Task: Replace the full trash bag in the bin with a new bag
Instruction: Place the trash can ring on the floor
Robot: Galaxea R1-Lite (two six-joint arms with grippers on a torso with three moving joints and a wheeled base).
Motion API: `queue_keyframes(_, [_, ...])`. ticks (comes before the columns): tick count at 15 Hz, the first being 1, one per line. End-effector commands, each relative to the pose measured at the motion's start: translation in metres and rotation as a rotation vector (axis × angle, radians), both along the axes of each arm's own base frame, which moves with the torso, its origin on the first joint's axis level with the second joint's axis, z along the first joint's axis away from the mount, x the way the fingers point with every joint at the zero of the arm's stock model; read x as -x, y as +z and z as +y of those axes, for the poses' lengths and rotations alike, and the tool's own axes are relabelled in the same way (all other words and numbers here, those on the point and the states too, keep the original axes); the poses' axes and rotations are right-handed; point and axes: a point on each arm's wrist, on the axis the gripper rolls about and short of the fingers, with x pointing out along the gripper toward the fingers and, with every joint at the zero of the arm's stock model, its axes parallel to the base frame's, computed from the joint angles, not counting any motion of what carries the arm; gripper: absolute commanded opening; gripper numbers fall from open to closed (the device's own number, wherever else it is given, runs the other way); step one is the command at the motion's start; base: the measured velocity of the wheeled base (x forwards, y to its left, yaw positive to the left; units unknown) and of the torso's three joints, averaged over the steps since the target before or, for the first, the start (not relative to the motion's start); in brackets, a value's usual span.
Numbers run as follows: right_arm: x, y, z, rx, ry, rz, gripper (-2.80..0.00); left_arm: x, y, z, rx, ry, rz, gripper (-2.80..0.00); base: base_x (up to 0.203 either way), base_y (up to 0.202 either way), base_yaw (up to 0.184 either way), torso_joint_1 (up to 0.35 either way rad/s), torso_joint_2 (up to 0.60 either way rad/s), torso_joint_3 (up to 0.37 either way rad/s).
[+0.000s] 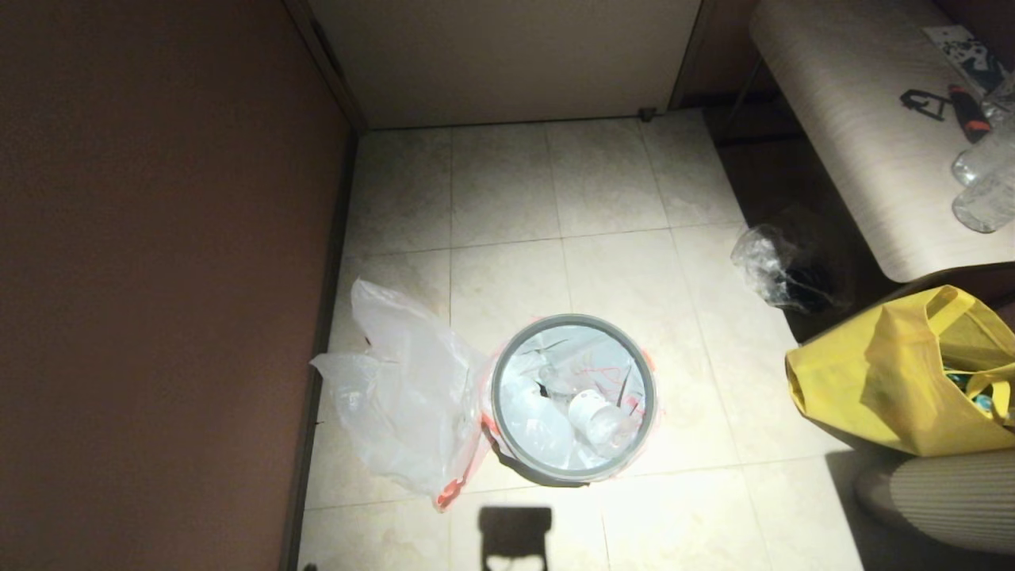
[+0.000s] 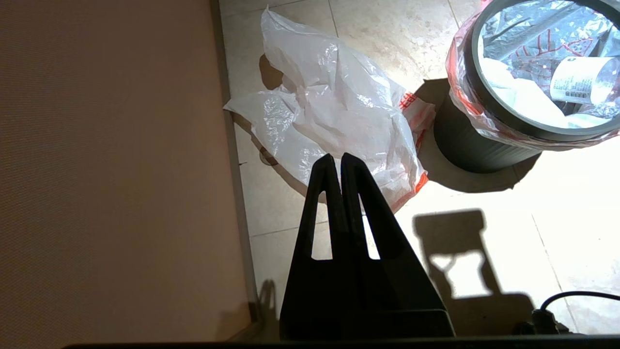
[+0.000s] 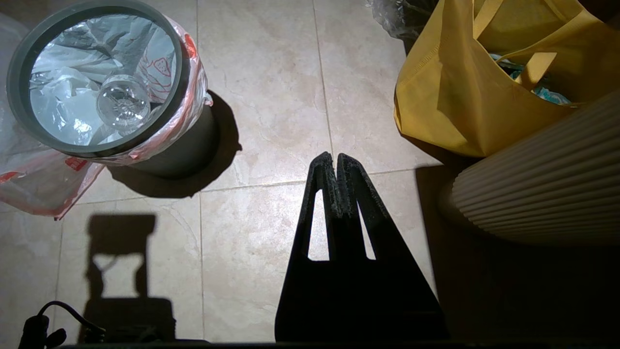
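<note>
Head view shows the full trash bag (image 1: 575, 396) lining the bin (image 1: 572, 399), new bag (image 1: 404, 396) just left; left gripper (image 2: 337, 160) and right gripper (image 3: 334, 160), both pressed together, should open before pinching the liner's red edge.

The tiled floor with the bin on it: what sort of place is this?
Probably a room corner in a home or hotel: pale floor tiles, a small lined bin holding empty bottles, and a wood-grain bench beside a yellow tote.
</note>
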Motion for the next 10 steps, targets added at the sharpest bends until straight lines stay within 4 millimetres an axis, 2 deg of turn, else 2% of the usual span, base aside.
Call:
queue_keyframes(1, [0.0, -0.0001, 0.0, 0.0, 0.0, -0.001, -2.8, -0.0001, 0.0, 0.0, -0.001, 0.0, 0.001, -2.8, 0.0, 0.0, 0.0, 0.0, 0.0, 0.0])
queue_keyframes(10, [0.0, -0.0001, 0.0, 0.0, 0.0, -0.001, -2.8, 0.0, 0.0, 0.0, -0.001, 0.0, 0.0, -2.8, 0.0, 0.0, 0.0, 0.0, 0.0, 0.0])
